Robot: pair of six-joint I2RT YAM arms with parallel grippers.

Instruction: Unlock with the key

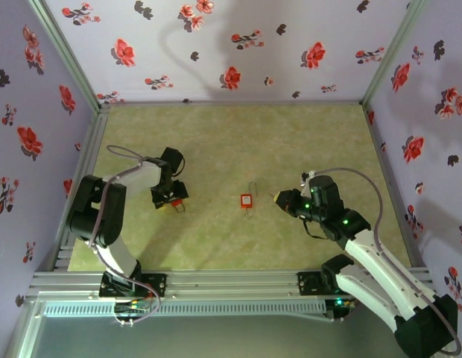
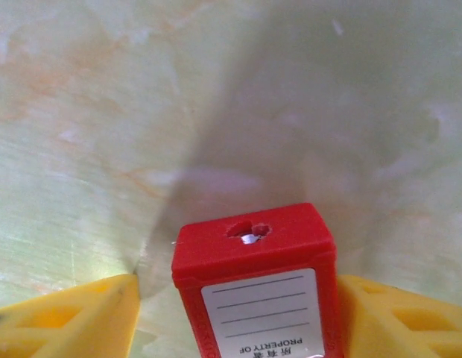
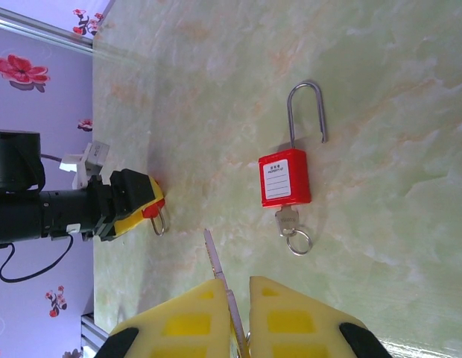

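Pinching the key, right fingers face bare table beside a padlock.

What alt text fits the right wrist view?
Right gripper shut on a thin metal key, blade pointing away. Beyond, a red padlock lies on the table with a ringed key in its base. The left gripper sits around a smaller red padlock.

Far half of table is bare, open passage. Walls close off left, far and right sides. Middle padlock lies flat with shackle and keyring, between the two arms, in the straight lane. Left gripper blocks left-centre, jaws flanking small padlock with a gap on one side. Keyhole face unblocked, bare table beyond. Right gripper pinches key, blade tip in free space.
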